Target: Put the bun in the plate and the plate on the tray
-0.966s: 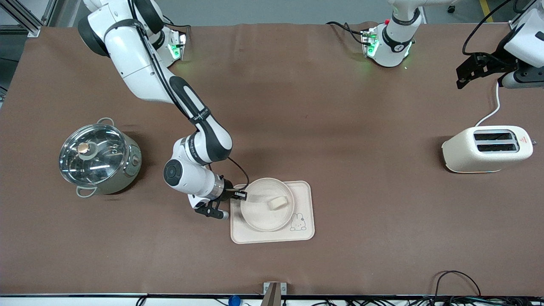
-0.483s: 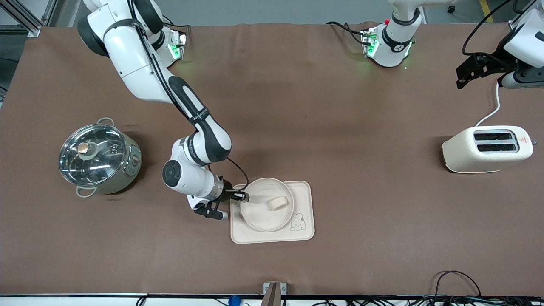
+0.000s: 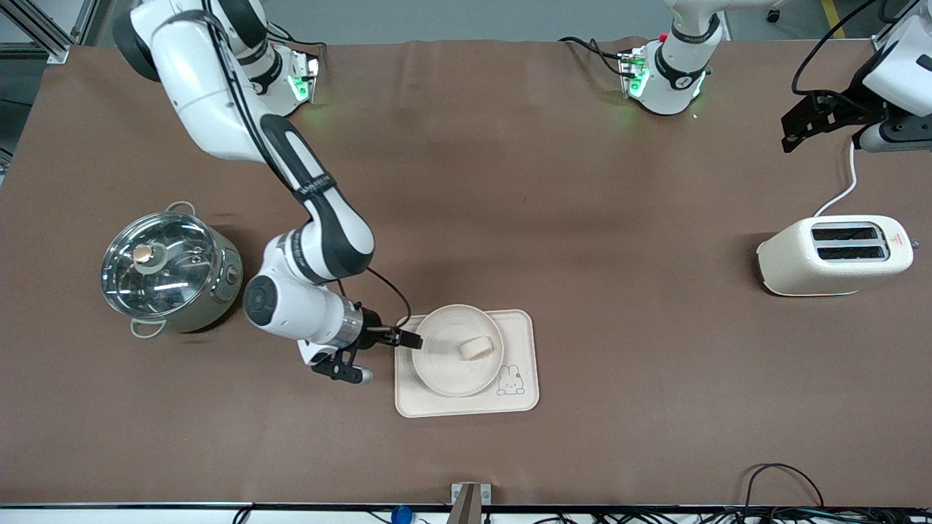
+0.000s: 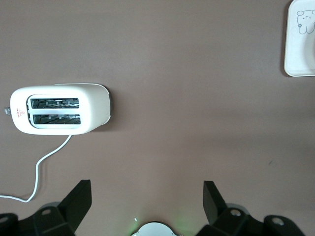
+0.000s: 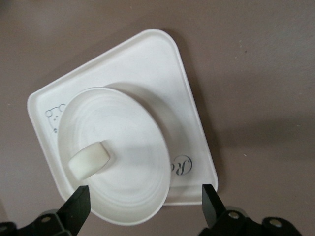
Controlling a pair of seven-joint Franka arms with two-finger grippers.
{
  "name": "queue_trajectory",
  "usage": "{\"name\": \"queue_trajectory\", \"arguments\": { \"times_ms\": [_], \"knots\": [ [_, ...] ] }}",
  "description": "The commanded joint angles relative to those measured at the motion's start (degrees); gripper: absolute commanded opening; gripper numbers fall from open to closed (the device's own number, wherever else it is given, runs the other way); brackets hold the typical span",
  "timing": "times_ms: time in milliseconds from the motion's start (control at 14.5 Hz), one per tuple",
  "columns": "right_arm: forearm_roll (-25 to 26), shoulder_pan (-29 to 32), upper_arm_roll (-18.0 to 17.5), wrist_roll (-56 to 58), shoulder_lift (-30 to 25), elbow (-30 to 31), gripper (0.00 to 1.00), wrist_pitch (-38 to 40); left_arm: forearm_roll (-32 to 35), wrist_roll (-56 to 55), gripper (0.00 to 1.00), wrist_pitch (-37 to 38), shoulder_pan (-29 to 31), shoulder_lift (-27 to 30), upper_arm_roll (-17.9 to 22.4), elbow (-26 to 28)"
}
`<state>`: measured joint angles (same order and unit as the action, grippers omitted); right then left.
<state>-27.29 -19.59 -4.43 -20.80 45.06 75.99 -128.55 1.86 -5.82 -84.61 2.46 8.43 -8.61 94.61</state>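
Now my right hand [image 3: 409, 340] hangs wide open and empty just beside the plate [image 3: 444, 364] — fingers clear of its rim. That plate sits on the tray [image 3: 520, 346], bun [image 3: 476, 347] inside, so both placements look done. My left hand [image 4: 146, 206] waits high over the toaster [image 3: 834, 256] end of the bench [image 3: 582, 218] — open, holding nothing.

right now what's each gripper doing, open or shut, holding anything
Left gripper: open, empty, over the table near the toaster.
Right gripper: open, empty, beside the plate.
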Motion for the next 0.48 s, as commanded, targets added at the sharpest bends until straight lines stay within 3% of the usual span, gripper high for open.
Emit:
{"name": "queue_trajectory", "arguments": {
  "times_ms": [0,207,414],
  "knots": [
    [0.7,3.0,0.5,0.0,-7.5,2.5,1.00,7.2,-0.9,1.0,1.00,0.0,0.5,0.1,-0.3,-0.3],
    [1.2,7.5,0.6,0.1,-14.6,2.9,1.00,17.2,-1.0,1.0,1.00,0.0,0.5,0.2,-0.3,-0.4],
    [6.8,11.6,0.6,1.4,-23.9,5.7,1.00,27.7,-0.9,1.1,1.00,0.0,0.5,0.2,-0.3,-0.3]
  ]
}}
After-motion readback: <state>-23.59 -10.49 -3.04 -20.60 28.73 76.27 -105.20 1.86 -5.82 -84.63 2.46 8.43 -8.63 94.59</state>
